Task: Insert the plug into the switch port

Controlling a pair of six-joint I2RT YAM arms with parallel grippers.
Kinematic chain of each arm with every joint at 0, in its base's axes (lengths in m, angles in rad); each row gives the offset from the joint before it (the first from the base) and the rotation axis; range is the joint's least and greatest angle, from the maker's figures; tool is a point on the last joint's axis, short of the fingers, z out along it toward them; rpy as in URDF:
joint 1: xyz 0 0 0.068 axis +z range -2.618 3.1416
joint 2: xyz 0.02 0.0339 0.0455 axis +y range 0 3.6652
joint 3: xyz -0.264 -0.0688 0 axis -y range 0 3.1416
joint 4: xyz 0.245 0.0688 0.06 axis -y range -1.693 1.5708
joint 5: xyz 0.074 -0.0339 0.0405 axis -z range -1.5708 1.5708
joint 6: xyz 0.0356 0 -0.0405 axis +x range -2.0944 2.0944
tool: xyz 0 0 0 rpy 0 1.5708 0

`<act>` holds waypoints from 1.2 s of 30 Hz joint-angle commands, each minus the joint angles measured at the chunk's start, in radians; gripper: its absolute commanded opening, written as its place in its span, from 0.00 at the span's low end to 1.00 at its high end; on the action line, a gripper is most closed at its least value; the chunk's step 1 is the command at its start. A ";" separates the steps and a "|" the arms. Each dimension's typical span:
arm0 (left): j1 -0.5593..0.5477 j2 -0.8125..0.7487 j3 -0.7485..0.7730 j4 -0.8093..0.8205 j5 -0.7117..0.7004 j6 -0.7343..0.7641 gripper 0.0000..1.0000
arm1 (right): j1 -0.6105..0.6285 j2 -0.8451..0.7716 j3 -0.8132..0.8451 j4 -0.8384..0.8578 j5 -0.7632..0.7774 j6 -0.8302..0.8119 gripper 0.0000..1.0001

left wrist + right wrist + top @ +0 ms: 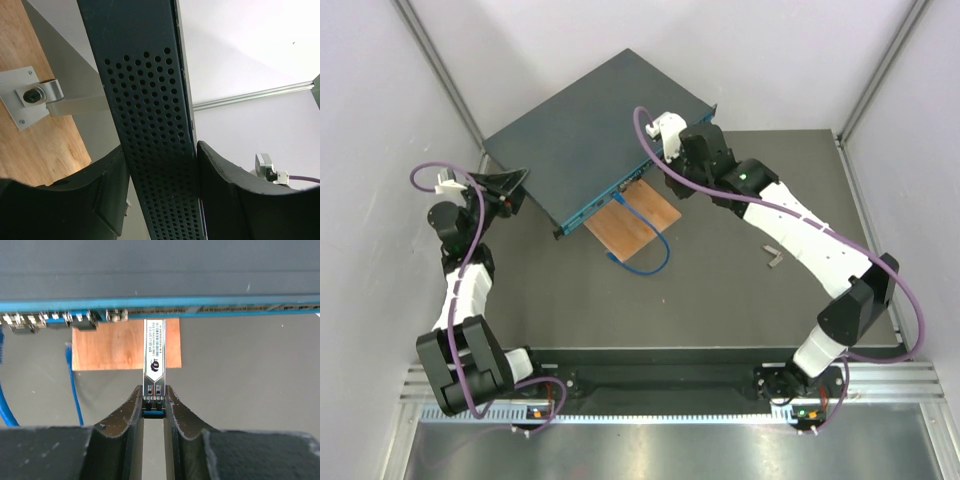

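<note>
Right fingers (pixel 129 415) clenched on plug (pixel 154 357) tail; nose at the switch (pixel 150 270) face, beside occupied ports (pixel 60 319), apparently not yet in. Left fingers (pixel 220 190) clamp the switch's perforated end. Step: alignment. Next: square to a free port, push straight. Count: one switch, board (pixel 115 345), cable (pixel 74 385); three plugs.

My left arm (pixel 460 290) and right arm (pixel 810 235) are made of white and black blocks, a purple cable (pixel 639 125) loops along each, a tiny green light (pixel 744 178) glows on the right one, and my fingers (pixel 131 415) are black, curved and scuffed.
</note>
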 commanded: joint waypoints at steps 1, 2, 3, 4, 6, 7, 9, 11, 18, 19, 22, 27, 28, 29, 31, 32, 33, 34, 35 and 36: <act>-0.064 -0.031 0.005 0.019 0.048 0.113 0.00 | 0.008 0.024 0.077 0.013 0.002 0.037 0.00; -0.065 -0.032 0.008 0.011 0.049 0.117 0.00 | 0.006 0.033 0.091 0.007 0.000 0.041 0.00; -0.065 -0.035 0.008 0.006 0.048 0.120 0.00 | 0.006 0.036 0.097 0.005 -0.004 0.044 0.00; -0.065 -0.038 0.010 0.005 0.049 0.122 0.00 | 0.003 0.039 0.099 0.002 -0.009 0.047 0.00; -0.067 -0.040 0.013 -0.001 0.046 0.128 0.00 | 0.003 0.048 0.108 -0.006 -0.012 0.053 0.00; -0.068 -0.040 0.013 -0.001 0.048 0.127 0.00 | 0.003 0.053 0.111 -0.016 -0.019 0.054 0.00; -0.070 -0.038 0.014 -0.001 0.043 0.127 0.00 | 0.001 0.056 0.112 -0.027 -0.024 0.061 0.00; -0.070 -0.038 0.013 -0.001 0.045 0.128 0.00 | 0.003 0.047 0.102 -0.035 -0.033 0.065 0.00; -0.073 -0.034 0.011 -0.004 0.042 0.134 0.00 | 0.001 0.021 0.068 -0.033 -0.035 0.059 0.00; -0.073 -0.034 0.011 -0.006 0.039 0.136 0.00 | 0.001 0.024 0.071 -0.033 -0.033 0.059 0.00; -0.075 -0.035 0.013 -0.006 0.039 0.139 0.00 | 0.001 0.053 0.091 -0.041 -0.035 0.059 0.00; -0.075 -0.043 0.013 -0.012 0.043 0.143 0.00 | 0.001 0.074 0.125 -0.049 -0.032 0.065 0.00; -0.075 -0.044 0.013 -0.017 0.043 0.144 0.00 | 0.001 0.077 0.131 -0.050 -0.029 0.067 0.00; -0.075 -0.043 0.013 -0.017 0.043 0.145 0.00 | 0.001 0.082 0.135 -0.052 -0.027 0.065 0.00; -0.075 -0.046 0.011 -0.015 0.043 0.147 0.00 | 0.001 0.085 0.140 -0.050 -0.027 0.067 0.00; -0.075 -0.046 0.011 -0.018 0.043 0.145 0.00 | 0.001 0.088 0.149 -0.050 -0.030 0.065 0.00; -0.075 -0.046 0.010 -0.018 0.042 0.145 0.00 | 0.001 0.090 0.152 -0.053 -0.029 0.067 0.00; -0.076 -0.044 0.008 -0.018 0.043 0.147 0.00 | 0.001 0.094 0.158 -0.052 -0.029 0.065 0.00; -0.075 -0.044 0.010 -0.018 0.043 0.147 0.00 | 0.003 0.096 0.163 -0.053 -0.029 0.065 0.00; -0.075 -0.046 0.008 -0.020 0.042 0.148 0.00 | 0.001 0.097 0.168 -0.053 -0.033 0.065 0.00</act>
